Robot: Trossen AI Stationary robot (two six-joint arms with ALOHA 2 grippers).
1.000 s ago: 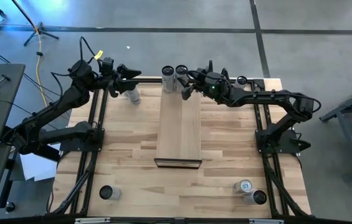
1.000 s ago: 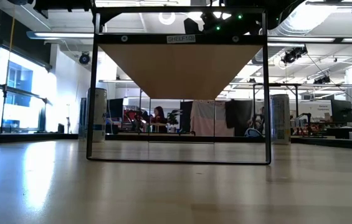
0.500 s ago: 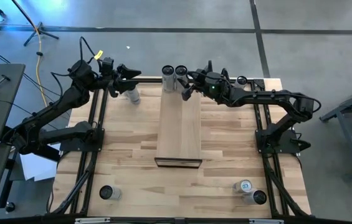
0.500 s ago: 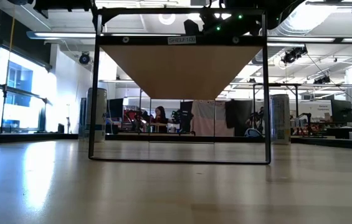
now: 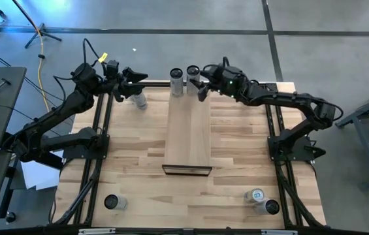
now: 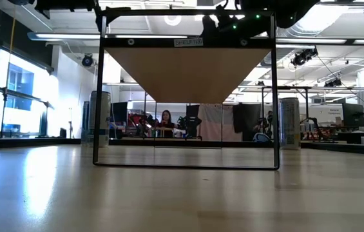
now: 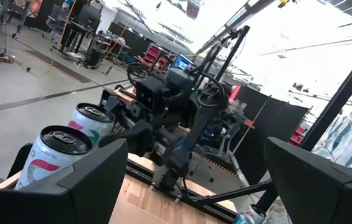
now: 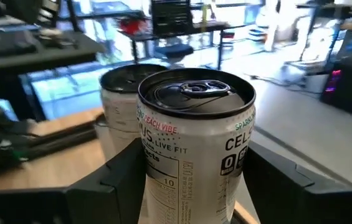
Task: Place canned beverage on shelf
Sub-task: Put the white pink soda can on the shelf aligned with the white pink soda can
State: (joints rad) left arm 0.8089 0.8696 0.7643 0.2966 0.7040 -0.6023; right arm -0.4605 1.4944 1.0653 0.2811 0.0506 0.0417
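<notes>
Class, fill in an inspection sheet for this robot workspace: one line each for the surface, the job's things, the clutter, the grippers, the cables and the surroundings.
Surface: butcher-block tabletop, mostly bare on either side of the shelf.
Job's things: shelf runs down the table's centre; two cans stand at its far end, the left can free, the right can between the right gripper's fingers.
Clutter: one can beside the left gripper, one can at the near left corner, two cans at the near right corner.
Grippers: right gripper closed on the right can; left gripper open, holding nothing, at the far left edge.
Cables: yellow cable on the floor.
Surroundings: grey floor; a person far behind.
</notes>
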